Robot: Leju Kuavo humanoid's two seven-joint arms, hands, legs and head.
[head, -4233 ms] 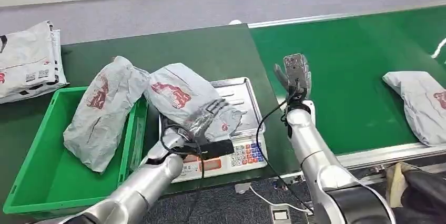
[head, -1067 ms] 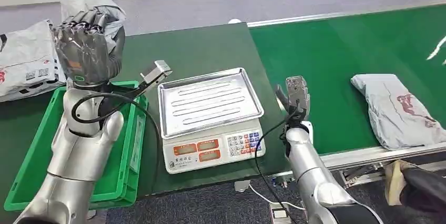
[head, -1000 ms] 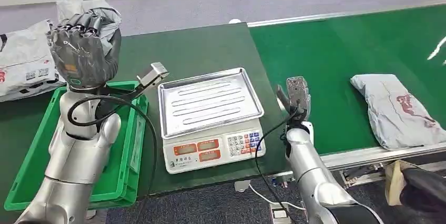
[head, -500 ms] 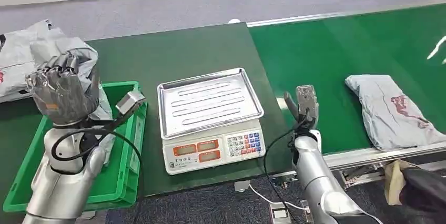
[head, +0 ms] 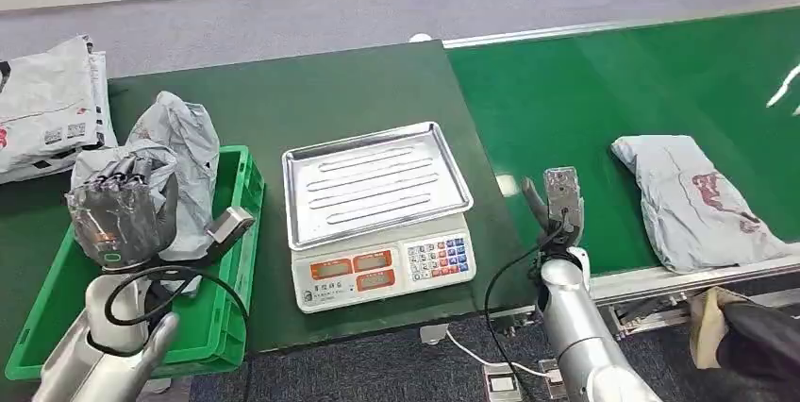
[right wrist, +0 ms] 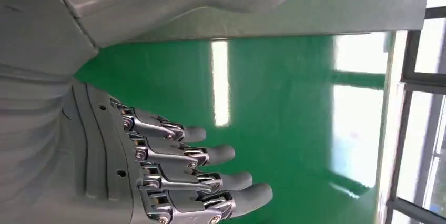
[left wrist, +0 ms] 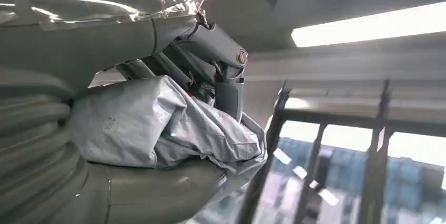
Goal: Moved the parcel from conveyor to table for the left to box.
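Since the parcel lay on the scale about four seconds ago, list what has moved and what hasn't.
The left hand lifted the grey plastic parcel off the scale's steel tray, swung it up and leftward, and now holds it low over the green plastic crate. The second grey parcel on the green conveyor belt drifted leftward. The right hand, open, shifted slightly right. The scale shifted slightly back, away from the robot; the crate stayed put.

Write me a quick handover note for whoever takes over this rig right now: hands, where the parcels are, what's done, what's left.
Left hand grips a grey parcel above the green box, not yet released.
Right hand is open and holds nothing, beside the scale, whose tray is bare.
Next parcel lies on the conveyor.
A stack of parcels lies on the table behind the box.
Left: drop the held parcel into the box, then fetch the conveyor parcel with the right hand.
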